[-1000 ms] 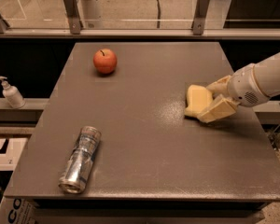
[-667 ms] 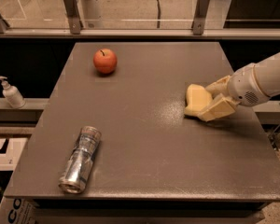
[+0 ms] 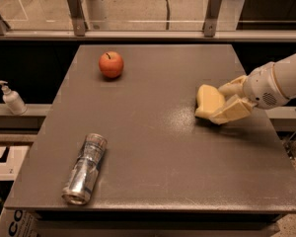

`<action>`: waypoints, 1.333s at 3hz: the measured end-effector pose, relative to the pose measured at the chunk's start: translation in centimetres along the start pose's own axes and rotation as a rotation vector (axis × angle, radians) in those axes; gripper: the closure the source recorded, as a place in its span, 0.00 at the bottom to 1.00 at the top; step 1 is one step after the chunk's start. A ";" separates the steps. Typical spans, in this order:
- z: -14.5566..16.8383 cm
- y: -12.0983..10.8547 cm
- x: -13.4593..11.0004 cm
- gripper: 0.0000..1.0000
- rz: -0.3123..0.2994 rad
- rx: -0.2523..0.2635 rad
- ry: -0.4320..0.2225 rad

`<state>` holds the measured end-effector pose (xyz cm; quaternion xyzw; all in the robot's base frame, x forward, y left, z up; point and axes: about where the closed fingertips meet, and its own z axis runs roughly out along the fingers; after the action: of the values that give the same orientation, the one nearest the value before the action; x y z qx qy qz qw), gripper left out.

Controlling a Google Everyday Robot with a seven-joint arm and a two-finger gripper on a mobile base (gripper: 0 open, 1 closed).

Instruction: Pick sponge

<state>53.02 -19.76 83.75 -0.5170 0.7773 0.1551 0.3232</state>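
While the jaws are clamping the right end of the sponge (image 3: pixel 206 100) between them, or so I am judging it, I am seeing the gripper (image 3: pixel 218 104) sitting low near the right edge of the table (image 3: pixel 153 181). Reaching and grasping are looking done; lifting is what is remaining, since the sponge is only just rising off the tabletop. How firm the squeeze is, I am struggling to say, because sponge and fingers (image 3: pixel 232 111) are sharing one pale yellow. Farther out, the arm (image 3: pixel 286 80) is running off the right border, and the apple (image 3: pixel 111 64) and can (image 3: pixel 85 169) are lying well apart on the left.
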 end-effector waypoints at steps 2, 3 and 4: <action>-2.7 -0.2 -3.3 1.00 0.000 -0.001 -0.095; -4.5 -0.1 -5.4 1.00 0.013 -0.016 -0.148; -6.1 0.1 -7.4 1.00 0.040 -0.044 -0.206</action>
<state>52.73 -17.99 93.14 -0.4895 0.7468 0.2308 0.3866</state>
